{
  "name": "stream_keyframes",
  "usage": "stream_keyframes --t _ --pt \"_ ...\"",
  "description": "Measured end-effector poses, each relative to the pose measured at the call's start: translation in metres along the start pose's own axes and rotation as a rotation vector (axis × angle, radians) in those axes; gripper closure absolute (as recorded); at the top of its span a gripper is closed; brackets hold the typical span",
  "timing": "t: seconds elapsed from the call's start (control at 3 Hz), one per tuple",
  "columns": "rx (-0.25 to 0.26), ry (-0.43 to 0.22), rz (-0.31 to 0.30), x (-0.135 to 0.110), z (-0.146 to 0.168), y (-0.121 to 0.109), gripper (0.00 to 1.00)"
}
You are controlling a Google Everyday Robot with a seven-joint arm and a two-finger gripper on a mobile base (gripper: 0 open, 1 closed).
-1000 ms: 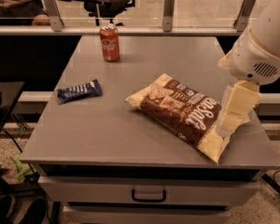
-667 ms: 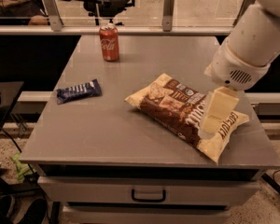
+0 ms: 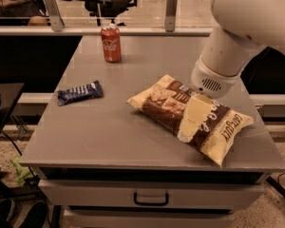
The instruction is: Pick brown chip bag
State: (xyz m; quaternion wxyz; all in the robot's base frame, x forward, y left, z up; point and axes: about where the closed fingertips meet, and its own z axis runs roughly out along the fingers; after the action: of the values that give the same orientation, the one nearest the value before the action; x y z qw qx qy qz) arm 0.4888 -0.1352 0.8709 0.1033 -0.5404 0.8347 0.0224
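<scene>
Brown chip bag (image 3: 164,106), puffy and pillow-shaped with a crinkled dark brown middle and pale yellow ends, lies slantwise on the right half of the smooth grey table (image 3: 109,137). Its white script is partly covered by the cream, flat-sided gripper (image 3: 191,122), which is down over the bag's middle; whether it is spread or clamped cannot be made out. The rounded white arm (image 3: 237,27) is cut off at the top right. 1 red soda can (image 3: 110,42) stands upright at the far edge, well apart from 1 dark-blue snack bar wrapper (image 3: 80,92) lying flat on the left.
</scene>
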Motion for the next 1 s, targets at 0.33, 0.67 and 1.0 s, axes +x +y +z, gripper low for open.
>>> stream_keyframes --t 0.33,0.67,1.0 --pt "0.007 0.018 0.026 -0.004 0.013 -0.003 0.0" --pt "0.003 0.032 0.041 -0.006 0.023 -0.008 0.19" --pt "0.005 0.035 0.039 -0.007 0.023 -0.011 0.5"
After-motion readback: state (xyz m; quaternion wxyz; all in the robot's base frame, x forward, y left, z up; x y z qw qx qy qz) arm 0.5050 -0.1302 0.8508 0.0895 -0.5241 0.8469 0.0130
